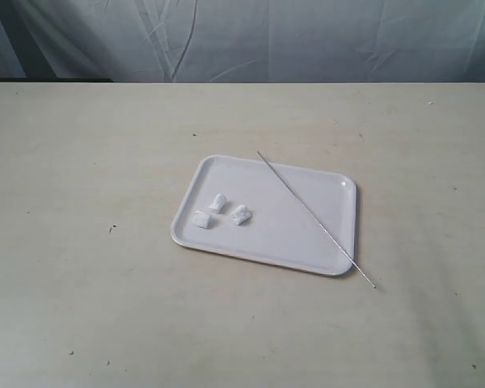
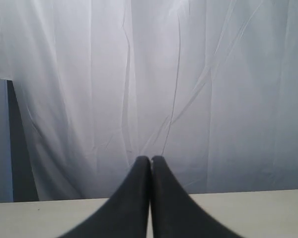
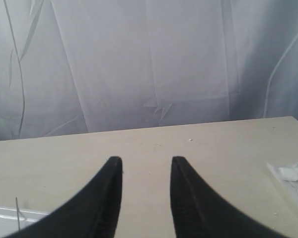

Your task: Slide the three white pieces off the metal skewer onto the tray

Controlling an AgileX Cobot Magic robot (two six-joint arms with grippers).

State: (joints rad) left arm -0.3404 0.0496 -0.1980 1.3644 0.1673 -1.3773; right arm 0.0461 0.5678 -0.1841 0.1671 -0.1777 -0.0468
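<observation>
The white tray lies a little right of the table's middle. Three white pieces rest loose on its left part, apart from the metal skewer. The skewer lies bare and diagonal across the tray, its near tip past the tray's right front corner on the table. Neither arm shows in the exterior view. My left gripper is shut on nothing and faces the curtain. My right gripper is open above bare table, nothing between its fingers.
A pale curtain hangs behind the table's far edge. In the right wrist view a white rim with a thin rod standing at it shows at one edge, and some white crumpled bits at the other.
</observation>
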